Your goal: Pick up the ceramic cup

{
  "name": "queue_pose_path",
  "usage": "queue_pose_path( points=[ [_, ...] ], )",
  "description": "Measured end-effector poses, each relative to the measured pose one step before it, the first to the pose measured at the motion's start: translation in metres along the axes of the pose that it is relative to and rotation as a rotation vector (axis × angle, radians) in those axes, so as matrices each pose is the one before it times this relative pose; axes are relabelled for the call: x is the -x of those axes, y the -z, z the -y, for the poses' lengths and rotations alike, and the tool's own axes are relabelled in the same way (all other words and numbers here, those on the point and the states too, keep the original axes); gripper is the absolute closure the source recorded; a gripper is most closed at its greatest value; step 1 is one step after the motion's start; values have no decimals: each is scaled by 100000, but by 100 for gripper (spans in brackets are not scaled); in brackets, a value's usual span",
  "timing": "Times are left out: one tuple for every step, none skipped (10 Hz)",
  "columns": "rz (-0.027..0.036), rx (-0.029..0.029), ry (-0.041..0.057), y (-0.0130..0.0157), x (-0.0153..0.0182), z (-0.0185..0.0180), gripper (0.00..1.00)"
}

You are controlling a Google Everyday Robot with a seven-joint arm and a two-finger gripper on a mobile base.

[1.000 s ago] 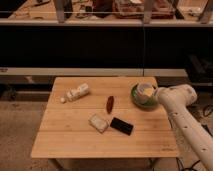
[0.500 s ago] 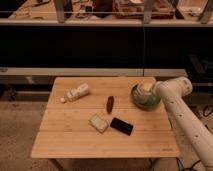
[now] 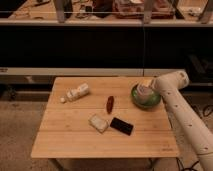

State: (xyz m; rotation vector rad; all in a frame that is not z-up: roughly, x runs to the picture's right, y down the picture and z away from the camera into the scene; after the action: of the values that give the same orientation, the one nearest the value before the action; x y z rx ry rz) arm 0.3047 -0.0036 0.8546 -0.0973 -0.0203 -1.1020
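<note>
The ceramic cup (image 3: 145,93) is a small pale round cup that appears to sit inside the round green dish (image 3: 146,102) at the right side of the wooden table (image 3: 75,140). My white arm (image 3: 187,120) comes in from the lower right and bends at the table's far right corner. My gripper (image 3: 146,85) is right over the cup and the dish, and partly hides the cup's far rim.
A white bottle-like object (image 3: 77,92) lies at the far left of the table. A small red object (image 3: 109,103) lies in the middle, with a pale packet (image 3: 98,123) and a flat black object (image 3: 122,126) nearer the front. A dark shelf unit stands behind the table.
My arm has swung left and its elbow end has moved towards the far corner. The gripper is still over the green dish and the cup.
</note>
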Motion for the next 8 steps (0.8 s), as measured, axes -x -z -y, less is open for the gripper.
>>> queue_pose_path(
  points=[
    [756,723,-383,-581,-95,-265,26],
    [468,387,-21,-435,-31,-121,26],
    [415,782,151,-674,-51,-316,26],
    [284,645,214,-533,28,-271,26],
    [401,755,576,-555,156,-199,26],
    [431,766,603,-528,236,-152,26],
    [761,831,374,-627,385,-213,30],
    [841,406,26,-443,360,-182,39]
  ],
)
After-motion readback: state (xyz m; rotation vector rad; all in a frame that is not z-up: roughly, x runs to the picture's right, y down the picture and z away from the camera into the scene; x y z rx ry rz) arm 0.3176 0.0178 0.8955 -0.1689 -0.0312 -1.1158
